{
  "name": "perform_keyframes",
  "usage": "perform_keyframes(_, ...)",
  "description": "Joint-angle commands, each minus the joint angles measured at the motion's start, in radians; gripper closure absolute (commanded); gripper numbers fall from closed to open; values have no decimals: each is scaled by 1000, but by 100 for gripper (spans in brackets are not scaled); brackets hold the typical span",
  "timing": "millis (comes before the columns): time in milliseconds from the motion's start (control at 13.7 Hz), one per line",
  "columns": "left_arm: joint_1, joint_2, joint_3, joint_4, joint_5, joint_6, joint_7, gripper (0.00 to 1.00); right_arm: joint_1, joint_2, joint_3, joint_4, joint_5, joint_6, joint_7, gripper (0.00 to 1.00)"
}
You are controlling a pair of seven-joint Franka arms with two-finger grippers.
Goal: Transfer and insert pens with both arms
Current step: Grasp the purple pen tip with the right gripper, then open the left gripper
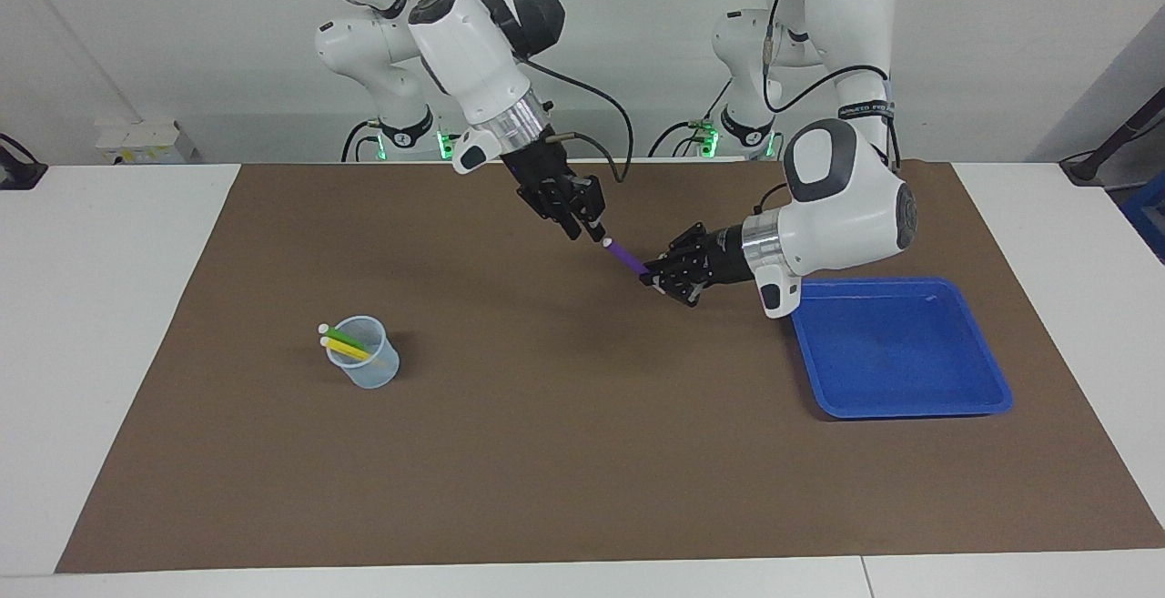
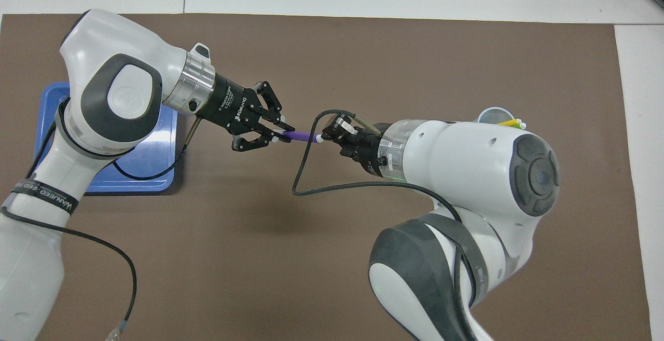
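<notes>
You are passing the purple pen [image 1: 625,257] over the worktop's [image 1: 582,452] middle: left claw [image 1: 648,277] gripping its dark end, right claw [image 1: 593,232] closing narrow on its pale tip, so release left only once right is clamping firmly.

You get bright, even light from above in both views. On the matte brown mat [image 1: 582,452] shadows stay soft: a faint smudge beside the clear plastic cup [image 1: 367,364] and a diffuse dark patch under the raised arms. The glossy white arm shells [image 2: 467,149] carry mild sheen without blown-out glare. Both views are sharp, with no motion blur and straight edges.
</notes>
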Motion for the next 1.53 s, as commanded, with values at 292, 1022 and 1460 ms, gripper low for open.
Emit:
perform_keyframes(292,-15,-38,8,-40,-14,15,-5,100,30,60,4,41,48,69,11,58)
perform_keyframes(1022,-15,-53,8,-51,-14,19,-5,100,31,61,7,41,50,61,4,100)
perform_keyframes(1460,-17,-64,9,-52,-2,17,14,9,17,47,4,41,33,-1,-57,100)
